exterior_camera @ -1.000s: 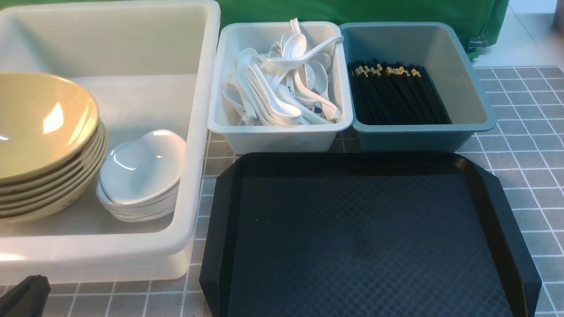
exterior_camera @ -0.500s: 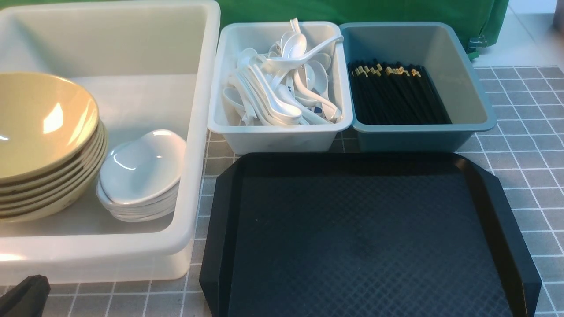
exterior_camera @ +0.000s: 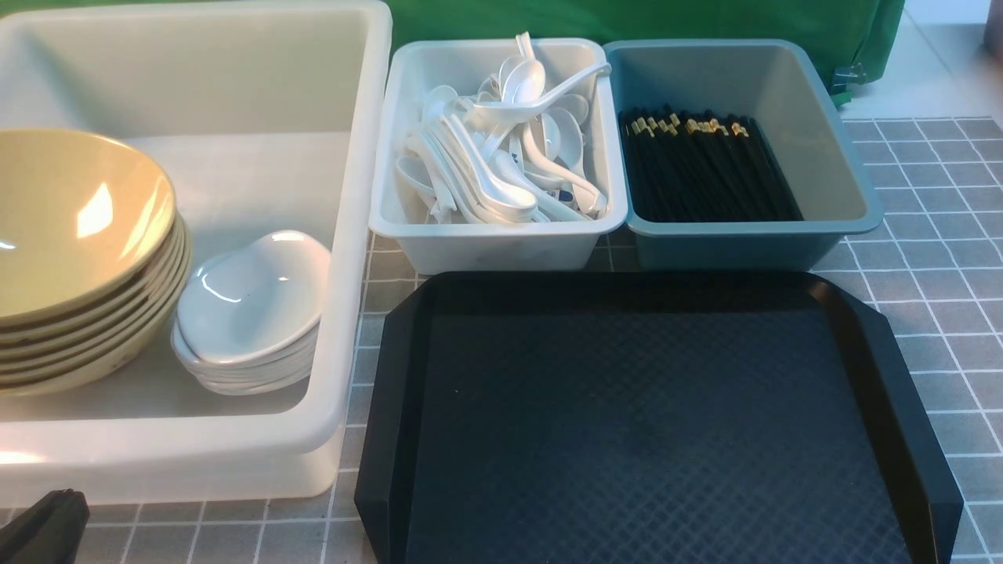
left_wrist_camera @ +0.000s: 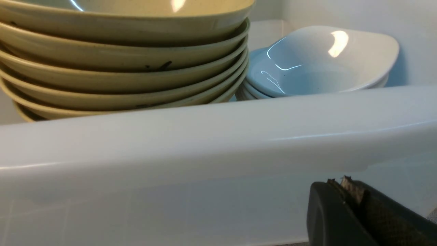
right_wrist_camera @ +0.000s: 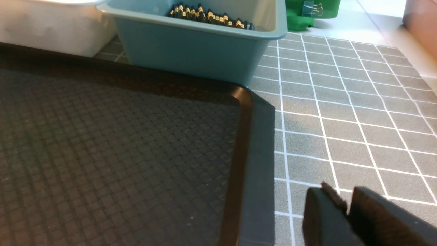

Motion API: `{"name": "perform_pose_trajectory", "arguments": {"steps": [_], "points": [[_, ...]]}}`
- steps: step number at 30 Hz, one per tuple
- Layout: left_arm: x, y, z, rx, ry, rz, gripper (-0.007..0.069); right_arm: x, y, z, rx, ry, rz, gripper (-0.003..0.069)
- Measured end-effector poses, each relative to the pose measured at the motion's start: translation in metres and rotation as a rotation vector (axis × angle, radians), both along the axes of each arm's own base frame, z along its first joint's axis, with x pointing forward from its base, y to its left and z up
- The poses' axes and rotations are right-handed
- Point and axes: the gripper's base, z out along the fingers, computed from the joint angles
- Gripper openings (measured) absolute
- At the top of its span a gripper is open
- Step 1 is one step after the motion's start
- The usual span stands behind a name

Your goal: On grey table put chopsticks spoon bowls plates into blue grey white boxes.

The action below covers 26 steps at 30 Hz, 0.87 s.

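Three boxes (exterior_camera: 501,227) sit on the grey table (exterior_camera: 932,258) ahead: bowls (exterior_camera: 78,235) and plates (exterior_camera: 251,305) in the white, spoons (exterior_camera: 501,149) in the grey, chopsticks (exterior_camera: 697,164) in the blue. My left gripper (left_wrist_camera: 343,186) is pressed together, empty, by the tub. My right gripper (right_wrist_camera: 346,201) is nearly closed, empty, over the table beside the black tray (right_wrist_camera: 254,164).

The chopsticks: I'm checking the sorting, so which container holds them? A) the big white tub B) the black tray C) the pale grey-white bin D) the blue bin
D: the chopsticks lie bundled inside the blue bin, to the right of the spoons' bin.
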Motion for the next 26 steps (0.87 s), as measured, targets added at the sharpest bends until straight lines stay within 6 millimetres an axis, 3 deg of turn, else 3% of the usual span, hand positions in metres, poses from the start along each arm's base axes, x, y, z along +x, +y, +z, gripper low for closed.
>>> {"name": "perform_pose_trajectory", "arguments": {"steps": [26], "points": [[0.0000,0.0000,0.0000,0.000,0.000,0.000,-0.0011,0.0000,0.0000,0.0000,0.000,0.000,0.000,0.0168]]}}
